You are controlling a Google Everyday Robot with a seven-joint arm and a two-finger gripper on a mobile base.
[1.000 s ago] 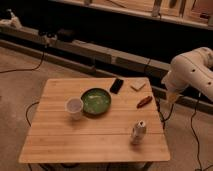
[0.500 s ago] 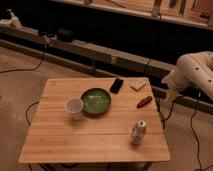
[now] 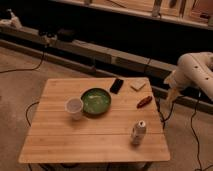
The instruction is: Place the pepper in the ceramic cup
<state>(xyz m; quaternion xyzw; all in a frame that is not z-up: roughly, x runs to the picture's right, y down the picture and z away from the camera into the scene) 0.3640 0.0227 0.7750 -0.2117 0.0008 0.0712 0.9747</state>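
pepper [image 3: 144,102] lies on desk [image 3: 90,142] near right edge, long axis running lower-left to upper-right. gripper [image 3: 172,92] hangs off desk's right side, just beyond pepper, up and to its right; fingers spread, holding nothing. ceramic cup [image 3: 74,107] sits well left, green bowl [image 3: 96,101] between. next move likely: reach left and down, fingers across pepper's axis.

1 high downward view, gripper [image 3: 173,95] right

We saw a wooden table [image 3: 60,145] holding a green bowl [image 3: 96,101], a black phone [image 3: 116,85], a small pale block [image 3: 138,85] and a silver can [image 3: 138,132].
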